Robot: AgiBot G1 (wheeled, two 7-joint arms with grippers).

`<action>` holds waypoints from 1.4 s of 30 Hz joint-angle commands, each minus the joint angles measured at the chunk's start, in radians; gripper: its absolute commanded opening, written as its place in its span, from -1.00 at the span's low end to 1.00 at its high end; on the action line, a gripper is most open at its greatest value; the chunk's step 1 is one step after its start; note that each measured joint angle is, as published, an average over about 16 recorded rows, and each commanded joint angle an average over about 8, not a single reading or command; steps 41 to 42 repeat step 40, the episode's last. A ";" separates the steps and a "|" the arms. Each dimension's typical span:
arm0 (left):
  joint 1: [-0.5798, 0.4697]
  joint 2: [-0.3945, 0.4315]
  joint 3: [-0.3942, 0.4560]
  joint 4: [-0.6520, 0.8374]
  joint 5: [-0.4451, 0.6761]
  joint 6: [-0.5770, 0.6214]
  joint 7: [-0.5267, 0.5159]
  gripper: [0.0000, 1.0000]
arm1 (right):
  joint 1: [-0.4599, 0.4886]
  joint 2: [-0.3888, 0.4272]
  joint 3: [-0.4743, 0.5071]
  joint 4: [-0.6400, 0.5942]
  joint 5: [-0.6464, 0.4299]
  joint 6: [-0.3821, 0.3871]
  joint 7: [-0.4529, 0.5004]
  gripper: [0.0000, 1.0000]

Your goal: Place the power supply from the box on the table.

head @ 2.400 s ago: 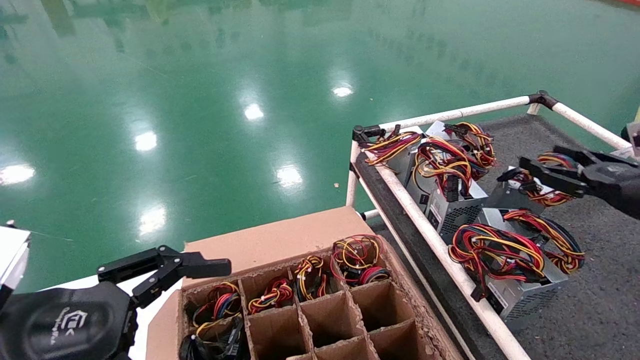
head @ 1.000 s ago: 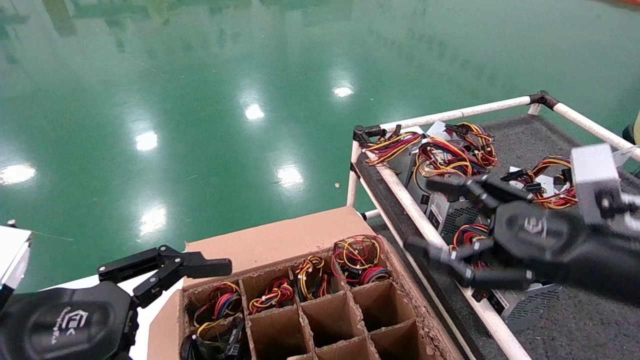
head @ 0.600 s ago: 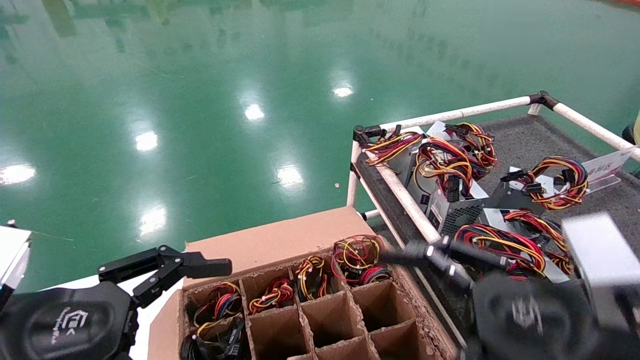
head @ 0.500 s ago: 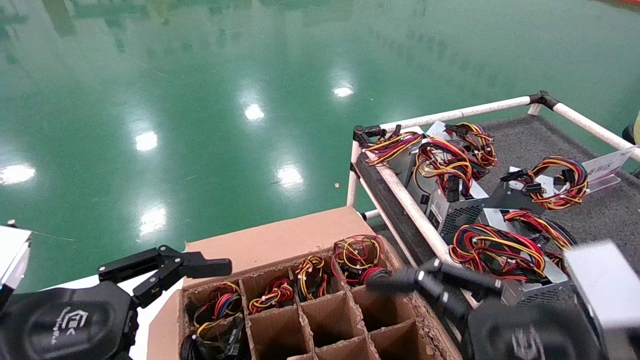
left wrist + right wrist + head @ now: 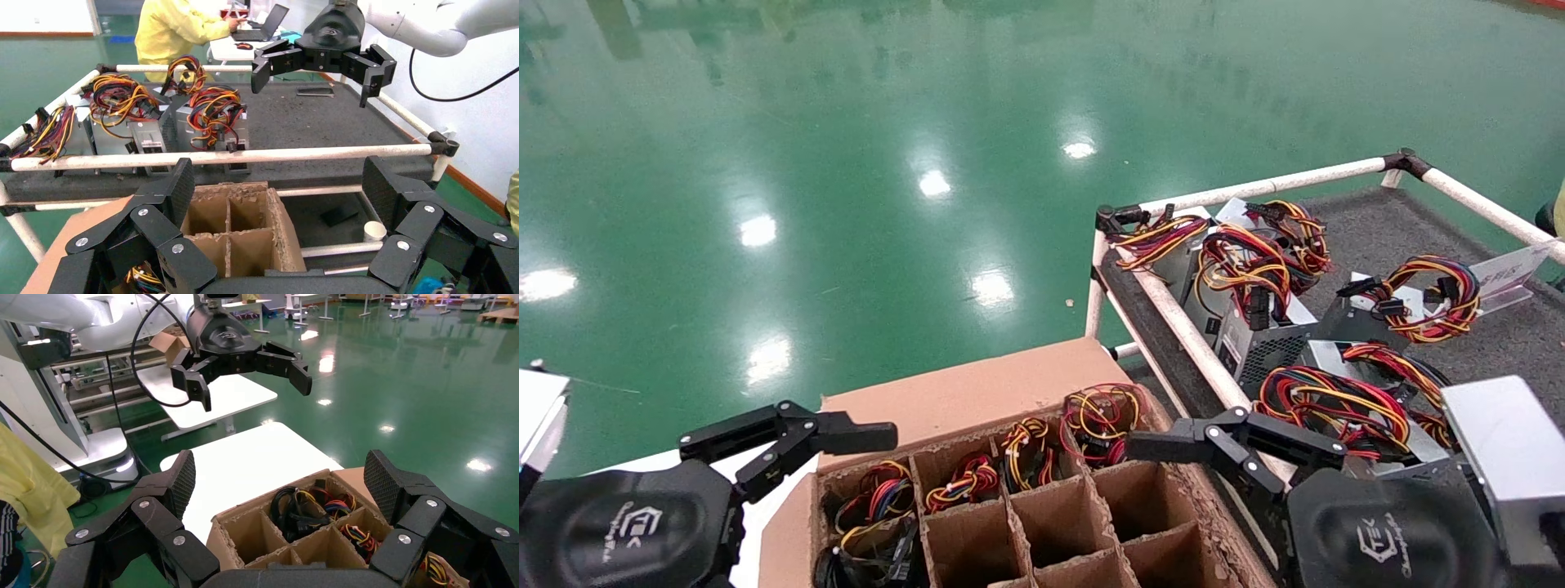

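Since the frame half a second back, my right pincer [image 5: 1228,445] has settled and sharpened out of its blur, its black fingers now hanging over the near right edge of the box [image 5: 960,392], wide open and holding nothing. A couple of seconds ago it was out over the counter [image 5: 1500,343] beside the power supply [image 5: 1406,310]; it has swung back to the carton side. That small grey metal case, with its ring of red, yellow, orange and black wires, lies on the dark felt-like counter well beyond the box and well apart from the right pincer, which has let go of it.

My left pincer [image 5: 789,441] has not moved in any of these frames; it sits parked off the box's left corner, fingers spread and empty.

Brown corrugated cardboard makes up the box, with a ragged grid of square cells. The cells along its far row carry coiled wire bundles [image 5: 1101,420], while those nearer me look bare except the left one in the next row, which holds black cables. Two larger silver units with mesh grilles [image 5: 1258,347] and sprawling cables rest on the counter just inside the white pipe rail [image 5: 1189,335] that faces the box, between the box and the power supply.
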 commanded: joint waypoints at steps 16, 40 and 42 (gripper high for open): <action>0.000 0.000 0.000 0.000 0.000 0.000 0.000 1.00 | 0.008 -0.002 -0.003 -0.016 -0.006 0.005 -0.003 1.00; 0.000 0.000 0.000 0.000 0.000 0.000 0.000 1.00 | 0.010 -0.003 -0.004 -0.020 -0.007 0.006 -0.005 1.00; 0.000 0.000 0.000 0.000 0.000 0.000 0.000 1.00 | 0.010 -0.003 -0.004 -0.020 -0.007 0.006 -0.005 1.00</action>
